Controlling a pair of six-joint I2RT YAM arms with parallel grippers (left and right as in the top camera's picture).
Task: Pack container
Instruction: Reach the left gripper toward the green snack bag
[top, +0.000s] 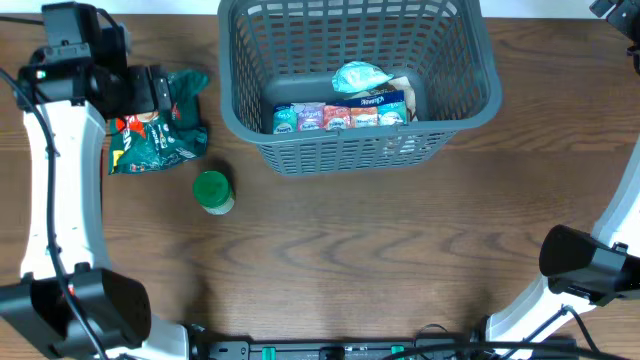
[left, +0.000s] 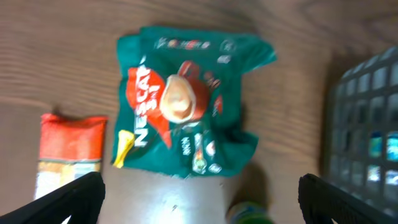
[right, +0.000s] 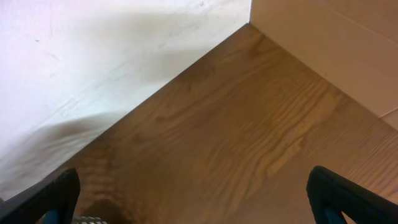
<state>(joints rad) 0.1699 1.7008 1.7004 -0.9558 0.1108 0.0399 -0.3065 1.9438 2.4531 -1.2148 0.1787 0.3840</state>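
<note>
The open left gripper (left: 202, 199) is hovering directly over the green packet (top: 185, 135), upper left of the overhead view. The open right gripper (right: 199, 196) is sitting far right of the basket (top: 350, 152).

We see a brown wood-grain table (top: 400, 250) filling nearly the whole overhead view, evenly lit, its grain running left to right. Along the far edge lies a thin pale strip (top: 530, 8). In the right wrist view the table meets two surfaces at a corner: a white wall (right: 93, 50), softly shadowed, and a tan panel (right: 336, 37).
</note>
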